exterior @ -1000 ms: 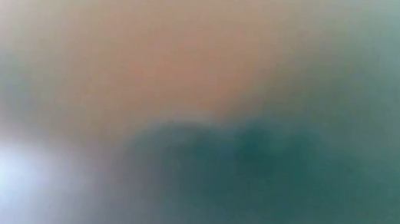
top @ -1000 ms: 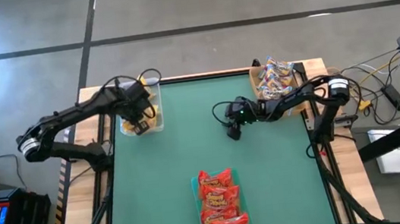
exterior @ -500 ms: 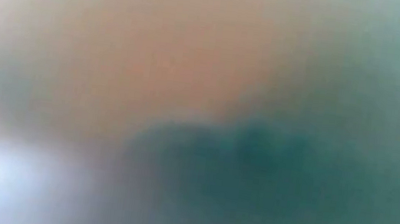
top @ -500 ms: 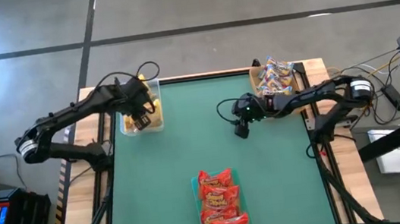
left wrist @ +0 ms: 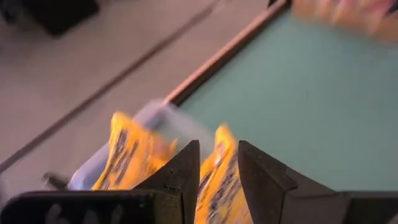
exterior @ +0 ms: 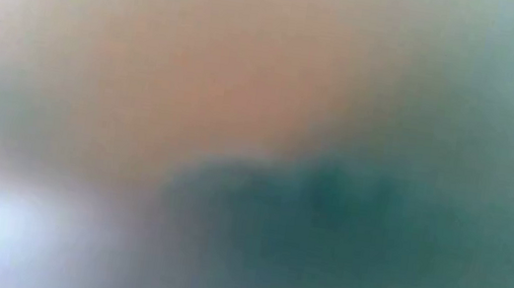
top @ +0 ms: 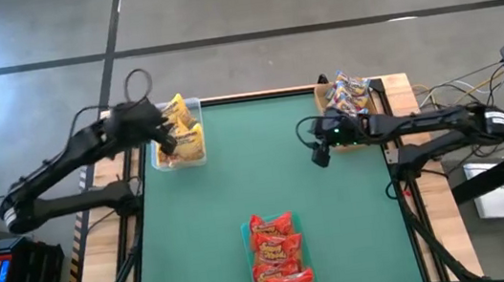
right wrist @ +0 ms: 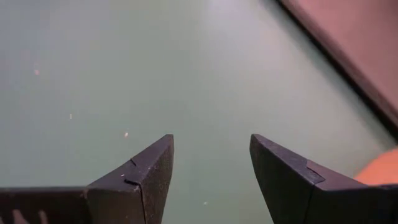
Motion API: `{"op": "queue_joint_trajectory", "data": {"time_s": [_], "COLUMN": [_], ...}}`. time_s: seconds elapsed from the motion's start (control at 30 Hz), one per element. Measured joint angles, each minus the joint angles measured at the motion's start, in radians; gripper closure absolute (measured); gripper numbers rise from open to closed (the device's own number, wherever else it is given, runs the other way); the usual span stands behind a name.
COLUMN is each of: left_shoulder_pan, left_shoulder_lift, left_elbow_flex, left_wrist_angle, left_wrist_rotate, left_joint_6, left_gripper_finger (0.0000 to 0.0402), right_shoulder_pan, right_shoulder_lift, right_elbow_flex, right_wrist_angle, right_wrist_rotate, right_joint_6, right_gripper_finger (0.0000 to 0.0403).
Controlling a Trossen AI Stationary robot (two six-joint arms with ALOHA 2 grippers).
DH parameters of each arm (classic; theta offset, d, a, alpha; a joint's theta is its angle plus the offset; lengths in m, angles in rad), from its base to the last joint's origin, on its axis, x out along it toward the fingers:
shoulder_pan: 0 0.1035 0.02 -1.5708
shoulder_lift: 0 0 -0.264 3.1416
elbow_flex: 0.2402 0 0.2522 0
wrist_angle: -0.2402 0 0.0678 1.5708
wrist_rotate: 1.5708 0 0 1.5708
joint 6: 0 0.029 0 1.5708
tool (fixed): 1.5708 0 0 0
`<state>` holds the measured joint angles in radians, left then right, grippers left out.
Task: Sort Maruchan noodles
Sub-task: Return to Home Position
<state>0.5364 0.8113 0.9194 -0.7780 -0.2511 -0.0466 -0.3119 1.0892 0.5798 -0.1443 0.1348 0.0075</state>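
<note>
Green table top [top: 265, 168], high view: yellow packets [top: 184, 135] sit in a clear bin [top: 182, 162] at the far left corner. Pale pink-labelled packets [top: 348, 97] at far right corner; red packets [top: 279, 258] at near edge, middle. None loose, so sorting looks finished and only parking the arms remains.

Low view: blur, nothing readable.

Left wrist: left gripper [left wrist: 217, 155] above yellow packets, jaws narrowly parted, empty.

Right wrist: right gripper [right wrist: 211, 149] half open, empty, over bare green.

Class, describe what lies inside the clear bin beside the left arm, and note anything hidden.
Yellow noodle packs lie piled inside the clear bin. Their exact number and the bin's floor cannot be seen, because the packs overlap and cover it.
</note>
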Motion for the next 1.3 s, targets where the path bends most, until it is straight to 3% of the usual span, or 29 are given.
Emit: {"op": "queue_joint_trajectory", "data": {"time_s": [0.4,0.6,0.77,0.93,1.3], "left_shoulder_pan": [-0.089,-0.089,-0.089,-0.089,-0.089], "left_shoulder_lift": [-0.394,-0.474,-0.491,-0.493,-0.492], "left_elbow_flex": [-0.392,-0.637,-0.786,-0.857,-0.909], "left_wrist_angle": [0.544,0.948,1.202,1.304,1.317], "left_wrist_rotate": [0.042,0.101,0.164,0.185,0.185], "left_joint_6": [-0.050,-0.050,-0.079,-0.097,-0.123], "left_gripper_finger": [0.0310,0.0310,0.0310,0.0310,0.0310], "right_shoulder_pan": [0.000,0.000,0.000,0.000,0.000], "right_shoulder_lift": [-0.217,-0.263,-0.294,-0.320,-0.323], "right_elbow_flex": [-0.117,-0.199,-0.309,-0.419,-0.568], "right_wrist_angle": [0.076,0.187,0.336,0.491,0.771], "right_wrist_rotate": [0.089,0.203,0.207,0.207,0.208], "right_joint_6": [0.044,0.037,0.062,0.079,0.086], "right_gripper_finger": [0.0200,0.0200,0.0200,0.0200,0.0200]}}
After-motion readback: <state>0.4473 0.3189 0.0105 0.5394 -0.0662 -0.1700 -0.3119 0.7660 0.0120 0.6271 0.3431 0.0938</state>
